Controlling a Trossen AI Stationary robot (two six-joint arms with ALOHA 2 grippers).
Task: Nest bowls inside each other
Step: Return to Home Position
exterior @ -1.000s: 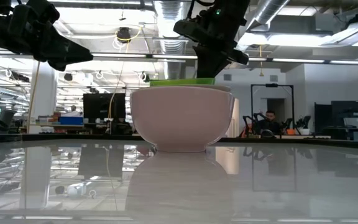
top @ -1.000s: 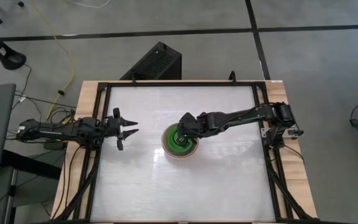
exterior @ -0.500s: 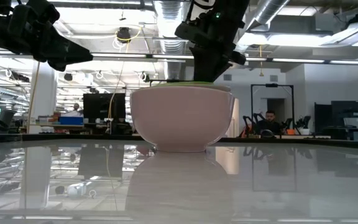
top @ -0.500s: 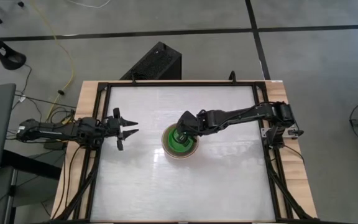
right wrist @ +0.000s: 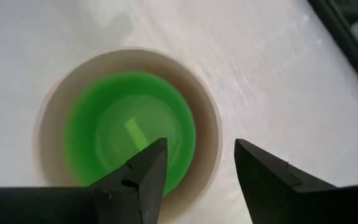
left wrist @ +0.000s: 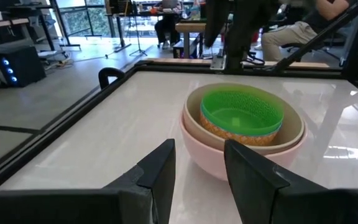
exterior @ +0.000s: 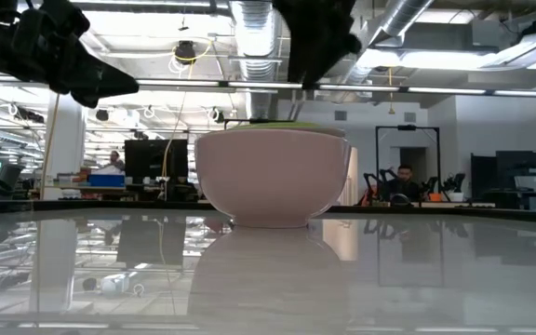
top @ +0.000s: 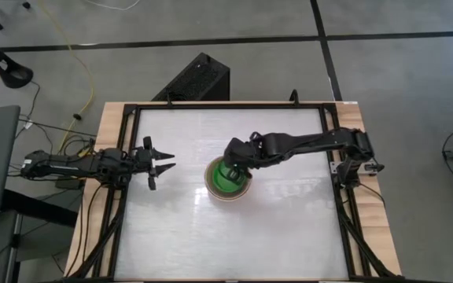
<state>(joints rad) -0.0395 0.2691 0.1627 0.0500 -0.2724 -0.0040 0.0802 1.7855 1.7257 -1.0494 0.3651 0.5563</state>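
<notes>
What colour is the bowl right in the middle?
The innermost bowl is bright green, clearest in the right wrist view.

Both of your arms are matte black all over, made of slim straight links with bulkier rounded joints between them. Your left arm (top: 69, 163) has dark cables (top: 93, 208) running off its rear end, and your right arm (top: 305, 144) thickens into a boxy shoulder block (top: 356, 145). On your left gripper (left wrist: 197, 171) and right gripper (right wrist: 197, 168), the fingers (left wrist: 157, 180) are plain black wedges with bevelled, faceted edges, narrowing toward the tips.
</notes>
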